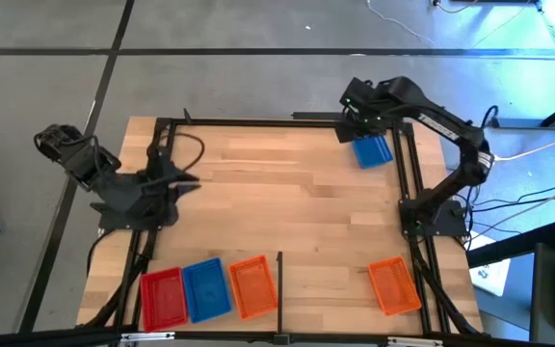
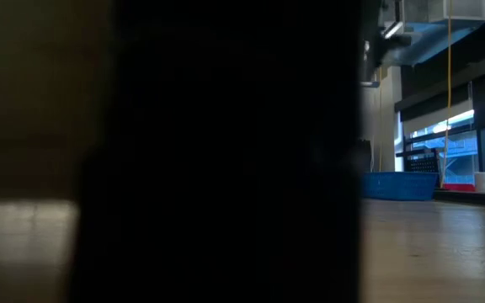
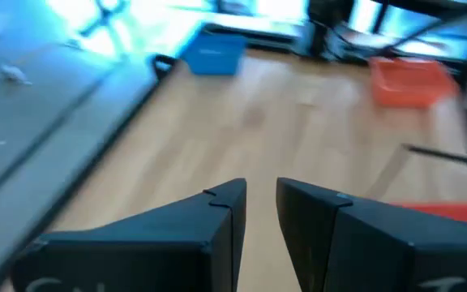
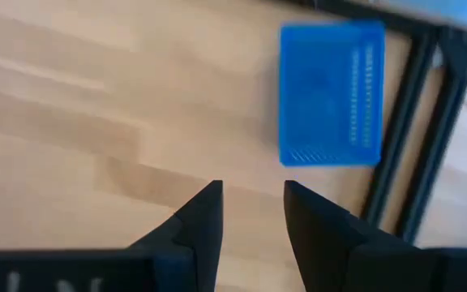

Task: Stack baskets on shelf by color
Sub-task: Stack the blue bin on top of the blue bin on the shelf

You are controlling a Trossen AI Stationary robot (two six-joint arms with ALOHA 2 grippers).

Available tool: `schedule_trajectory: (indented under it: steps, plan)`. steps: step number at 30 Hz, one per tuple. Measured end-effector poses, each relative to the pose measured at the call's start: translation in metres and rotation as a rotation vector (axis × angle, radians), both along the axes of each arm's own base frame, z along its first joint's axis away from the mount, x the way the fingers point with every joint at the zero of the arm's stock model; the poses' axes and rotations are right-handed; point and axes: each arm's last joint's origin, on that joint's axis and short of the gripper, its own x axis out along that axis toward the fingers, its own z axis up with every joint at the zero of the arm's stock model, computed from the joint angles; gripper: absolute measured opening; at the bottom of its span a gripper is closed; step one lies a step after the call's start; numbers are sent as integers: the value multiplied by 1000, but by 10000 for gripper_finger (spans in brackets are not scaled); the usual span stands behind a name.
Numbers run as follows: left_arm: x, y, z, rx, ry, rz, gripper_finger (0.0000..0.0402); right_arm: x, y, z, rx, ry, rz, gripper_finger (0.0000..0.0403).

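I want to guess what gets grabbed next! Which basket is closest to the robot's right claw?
The blue basket lying alone at the table's far right corner, just below the right gripper. The other blue basket sits in the near row between a red and an orange one.

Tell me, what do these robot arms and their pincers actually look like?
Both arms are dark, nearly black, built from chunky jointed segments. The right arm carries a pale strip along its upper link, and black cables loop near both bases. The left gripper and right gripper each end in two dark, wedge-shaped fingers tapering to blunt tips, with faint pale lettering on the body behind them.
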Motion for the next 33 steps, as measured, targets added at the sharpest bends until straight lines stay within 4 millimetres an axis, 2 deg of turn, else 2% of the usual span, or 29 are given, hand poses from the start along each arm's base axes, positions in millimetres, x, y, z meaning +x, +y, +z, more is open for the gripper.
schedule_trajectory:
  steps: [5, 9, 14, 20, 27, 33]
  plan:
    - [5, 12, 1, 41, 4, 84, 62, -10, -29, -50, 69, 40, -18, 131]
    - [8, 20, 1, 38, 9, 140, 62, -14, -49, -86, 80, -33, -8, 131]
    - [10, 26, 1, 12, 19, 153, 62, -22, -61, -124, 105, -114, -25, 131]
    - [12, 27, 2, -15, 0, 158, 62, -36, -62, -154, 126, -76, -60, 131]
    - [13, 29, 3, -25, -9, 164, 62, -44, -58, -177, 140, -61, -75, 131]
    - [13, 29, 3, -25, -10, 164, 62, -46, -55, -196, 109, -76, -21, 131]
